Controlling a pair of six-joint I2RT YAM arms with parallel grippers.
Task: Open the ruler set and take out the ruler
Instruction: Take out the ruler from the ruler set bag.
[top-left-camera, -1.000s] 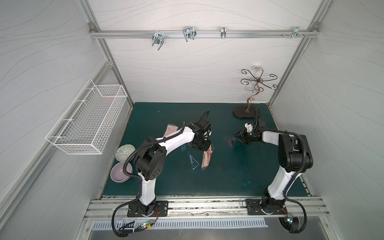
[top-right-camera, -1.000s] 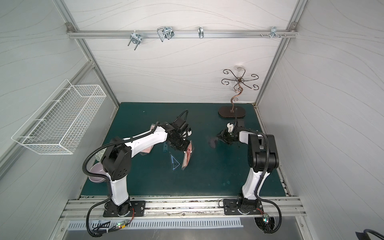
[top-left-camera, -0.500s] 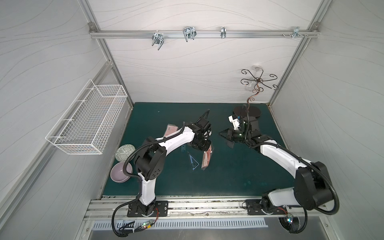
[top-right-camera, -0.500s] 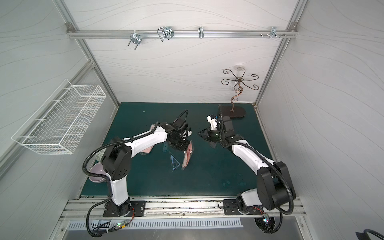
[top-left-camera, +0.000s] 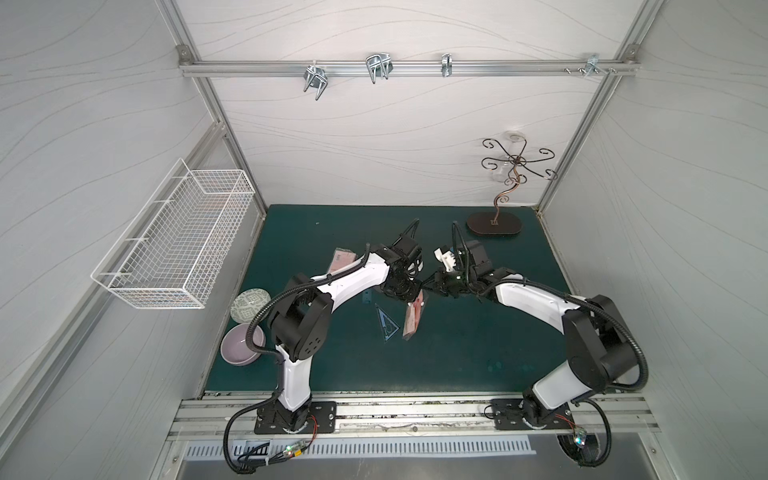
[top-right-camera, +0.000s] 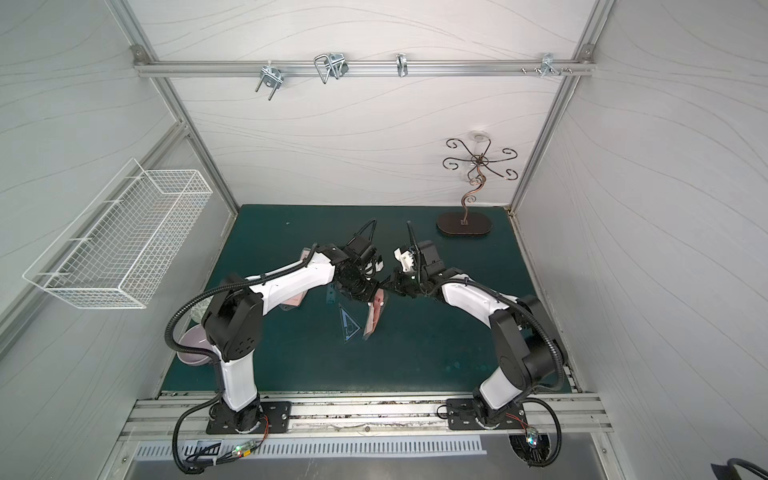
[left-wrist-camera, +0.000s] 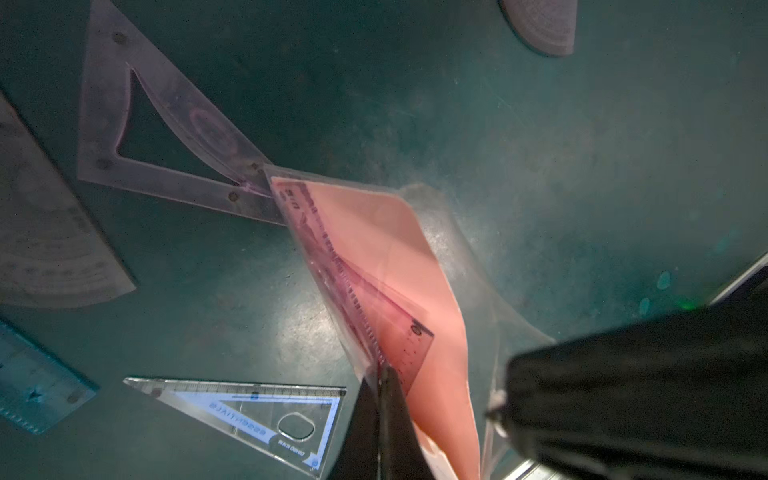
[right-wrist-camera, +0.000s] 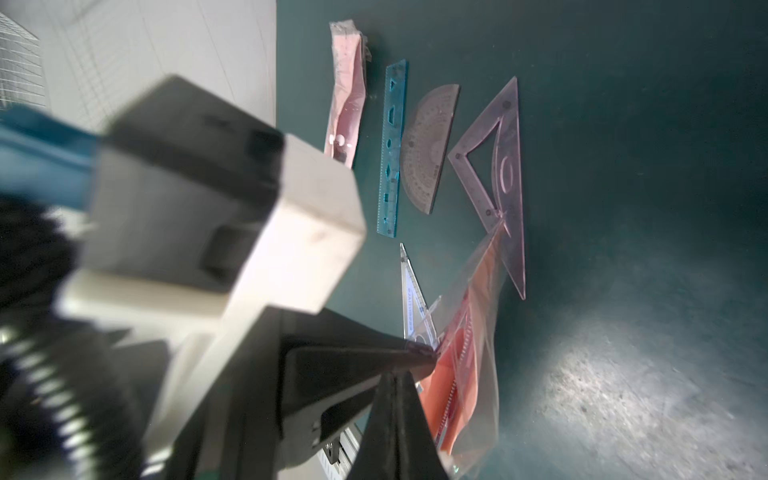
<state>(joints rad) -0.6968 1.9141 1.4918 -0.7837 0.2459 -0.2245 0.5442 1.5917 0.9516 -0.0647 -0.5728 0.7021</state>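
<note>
In both top views the pouch (top-left-camera: 412, 322) hung tilted at mid-frame over the mat (top-left-camera: 478, 345), between the two arms. The left gripper (left-wrist-camera: 380, 390), low in the left wrist view, was pinched shut on the pouch's pink-backed edge. The right gripper (right-wrist-camera: 405, 374) was closed too, on the clear film beside it, and the mouth gaped. The ruler (left-wrist-camera: 374, 299) lay inside, along the left-held edge. A set square (top-left-camera: 386, 326) lay just left of the pouch.

The left arm (top-left-camera: 353, 282) and right arm (top-left-camera: 532, 303) stretch toward each other — wrists pitched down, jaws on both clamped together.
</note>
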